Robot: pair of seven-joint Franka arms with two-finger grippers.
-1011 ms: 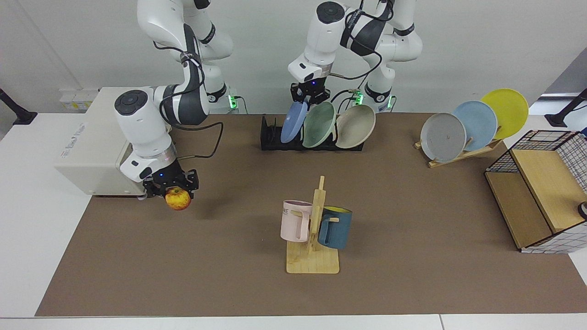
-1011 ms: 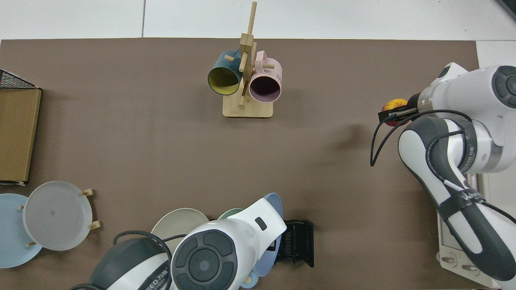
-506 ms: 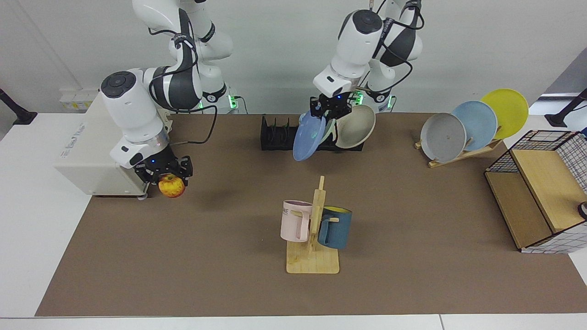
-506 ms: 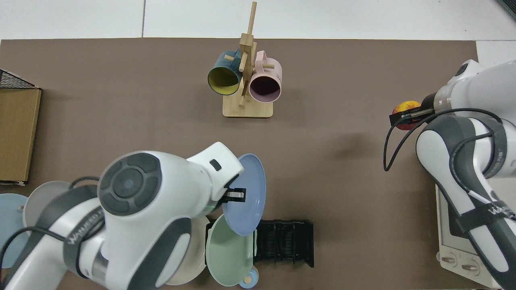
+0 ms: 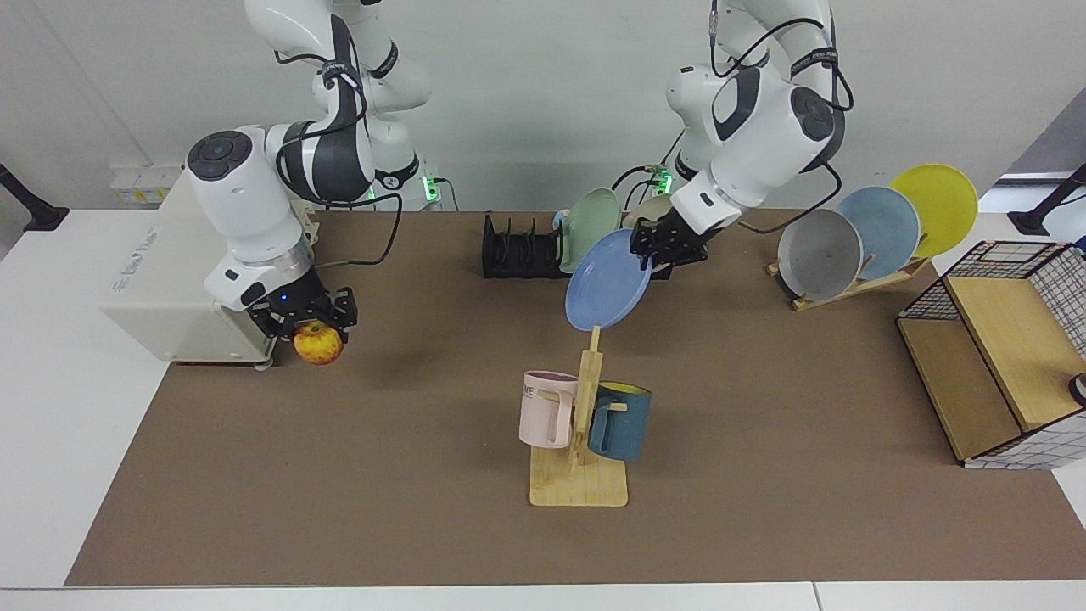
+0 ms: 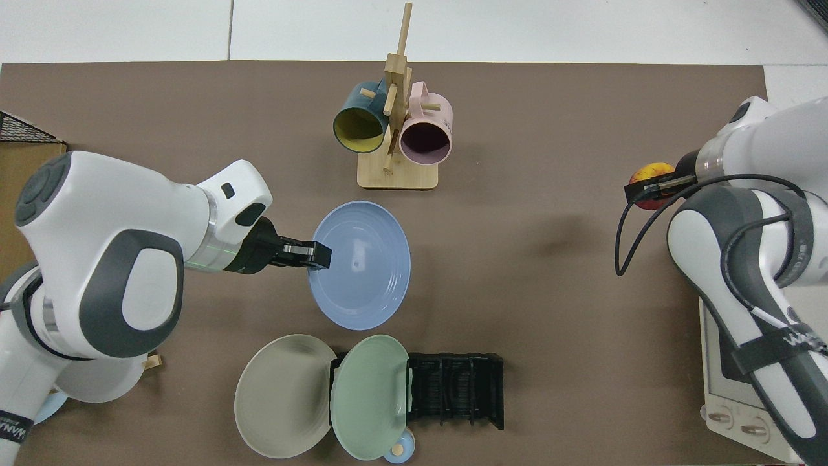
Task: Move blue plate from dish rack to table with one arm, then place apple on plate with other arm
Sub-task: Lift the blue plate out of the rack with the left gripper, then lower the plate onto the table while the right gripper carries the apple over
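A: Why is the round, matte periwinkle-blue plate (image 5: 607,279) hanging in the air like that?

B: The left tool (image 5: 660,251) has it by one edge, clenched on the rim, and carries it clear of the low black slotted dish rack (image 5: 528,253). It sits tilted above the brown matte desk (image 5: 764,407), between the rack and the pale wooden mug tree (image 5: 580,441). From above, the plate (image 6: 359,265) shows almost its full face, so I judge it is being levelled for setting down.

A: And the tool in that view?

B: The left tool (image 6: 309,254) reaches in from the side, its fingers closed thin over the rim; nothing else touches the plate.

A: What remains in the rack?

B: A sage-green plate (image 5: 589,230) leans in its slots, and a beige plate (image 6: 283,395) beside it is mostly hidden by the arm in the facing view.

A: Where is the fruit?

B: The small yellow apple with a red blush (image 5: 318,343) is gripped from above by the right tool (image 5: 304,317), held off the desk just in front of a cream box-shaped appliance (image 5: 165,280). That arm waits, sensibly I think, since the plate is not yet down.

A: Any risk?

B: The plate hangs behind the mug tree's post, clear of it, but lowering it still calls for care.
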